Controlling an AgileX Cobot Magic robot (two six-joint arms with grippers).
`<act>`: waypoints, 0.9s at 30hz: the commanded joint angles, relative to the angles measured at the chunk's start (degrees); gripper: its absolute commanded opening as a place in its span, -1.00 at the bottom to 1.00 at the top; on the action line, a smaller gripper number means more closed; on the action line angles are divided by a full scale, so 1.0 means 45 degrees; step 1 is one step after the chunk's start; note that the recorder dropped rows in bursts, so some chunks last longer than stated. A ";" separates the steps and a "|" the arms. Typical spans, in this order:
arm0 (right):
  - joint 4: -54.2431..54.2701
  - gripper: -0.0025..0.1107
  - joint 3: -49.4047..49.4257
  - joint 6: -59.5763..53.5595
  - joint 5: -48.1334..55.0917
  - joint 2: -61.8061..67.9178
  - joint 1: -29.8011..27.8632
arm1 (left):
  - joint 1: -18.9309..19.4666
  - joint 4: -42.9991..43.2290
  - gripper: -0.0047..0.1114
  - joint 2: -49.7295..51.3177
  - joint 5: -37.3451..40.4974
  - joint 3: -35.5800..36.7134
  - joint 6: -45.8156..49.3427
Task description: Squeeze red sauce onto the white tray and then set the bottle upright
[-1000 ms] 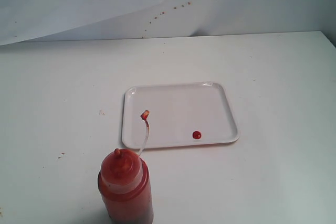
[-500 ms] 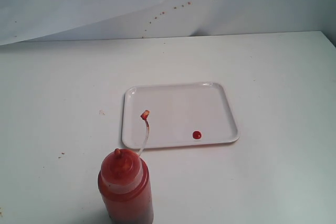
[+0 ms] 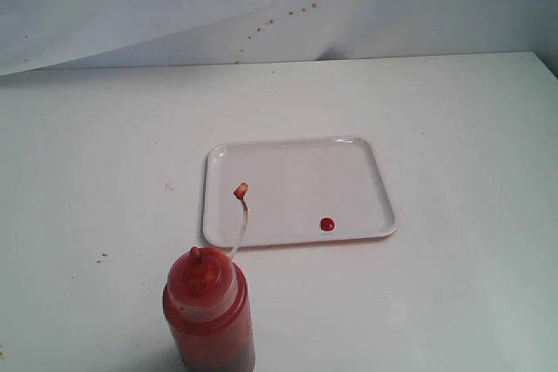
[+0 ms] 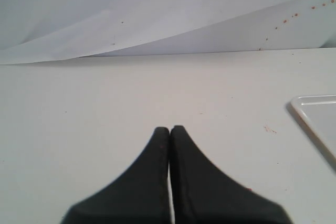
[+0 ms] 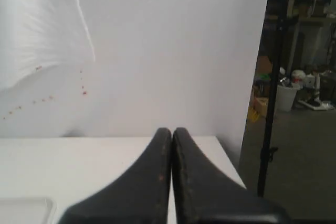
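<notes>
The left gripper (image 4: 169, 129), its black fingers pressed together on nothing, hovers over the white table (image 3: 453, 128). The translucent cylindrical plastic squeeze bottle (image 3: 209, 311), red with sauce, stands upright at the table's near edge, left of middle. Its thin clear tether (image 3: 240, 224) arches over the rim of the flat glossy white rectangular tray (image 3: 296, 172) at mid-table. A small round blob of glossy red sauce (image 3: 327, 225) lies by the tray's near right corner. The right gripper (image 5: 171, 130), likewise closed and empty, faces the table's far right corner.

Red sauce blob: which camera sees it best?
The exterior view: the red sauce blob sits in plain sight on the white tray. Both wrist views catch only a corner of the tray, no sauce.
</notes>
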 commanded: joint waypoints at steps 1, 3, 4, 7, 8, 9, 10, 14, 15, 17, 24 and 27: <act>0.0184 -0.96 0.1192 0.0092 0.0066 -0.0275 -0.0071 | 0.0068 0.0051 -0.92 -0.0048 -0.0087 0.0060 -0.0007; 0.0207 -0.96 0.1781 0.0092 -0.0018 -0.0555 -0.0071 | 0.0068 0.0051 -0.92 -0.0048 -0.0087 0.0060 -0.0007; 0.0207 -0.96 0.2123 0.0092 -0.0143 -0.0745 -0.0071 | 0.0068 0.0051 -0.92 -0.0048 -0.0087 0.0060 -0.0007; 0.0207 -0.96 0.3035 0.0191 -0.0643 -0.1264 -0.0071 | 0.0068 0.0051 -0.92 -0.0048 -0.0087 0.0060 -0.0007; 0.0207 -0.96 0.3258 0.0317 -0.0698 -0.1425 -0.0071 | 0.0068 0.0051 -0.92 -0.0048 -0.0087 0.0060 -0.0007; 0.0207 -0.96 0.3404 0.0317 -0.0708 -0.1577 -0.0071 | 0.0068 0.0051 -0.92 -0.0048 -0.0087 0.0060 -0.0007; 0.0207 -0.96 0.3563 0.0398 -0.0708 -0.1703 -0.0071 | 0.0068 0.0051 -0.92 -0.0048 -0.0087 0.0060 -0.0007; 0.0207 -0.96 0.3833 0.0419 -0.0729 -0.1969 -0.0071 | 0.0068 0.0051 -0.92 -0.0048 -0.0087 0.0060 -0.0007; 0.0207 -0.96 0.3833 0.0419 -0.0729 -0.1977 -0.0071 | 0.0068 0.0051 -0.92 -0.0048 -0.0087 0.0060 -0.0007; 0.0237 -0.96 0.3833 0.0419 -0.0489 -0.1977 -0.0071 | 0.0068 0.0051 -0.92 -0.0048 -0.0087 0.0060 -0.0007; 0.0287 -0.96 0.3833 0.0419 0.1155 -0.2579 -0.0046 | 0.0068 0.0051 -0.92 -0.0048 -0.0087 0.0060 -0.0007; 0.0265 -0.96 0.3833 0.0419 0.2659 -0.3777 -0.0022 | 0.0068 0.0051 -0.92 -0.0048 -0.0087 0.0060 -0.0007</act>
